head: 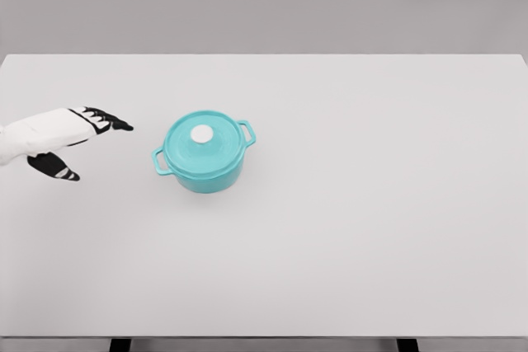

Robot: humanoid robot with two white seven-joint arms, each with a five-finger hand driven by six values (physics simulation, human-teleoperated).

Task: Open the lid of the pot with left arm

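A white rectangular table stands before a plain grey wall. The round turquoise pot, its matching lid seated, sits left of centre. The left hand, apparently above the table, is apart from the pot, fingers extended and empty.

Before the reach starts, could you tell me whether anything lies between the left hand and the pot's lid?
Nothing visible does. Only bare table separates the open left hand from the teal pot, whose lid is still on.
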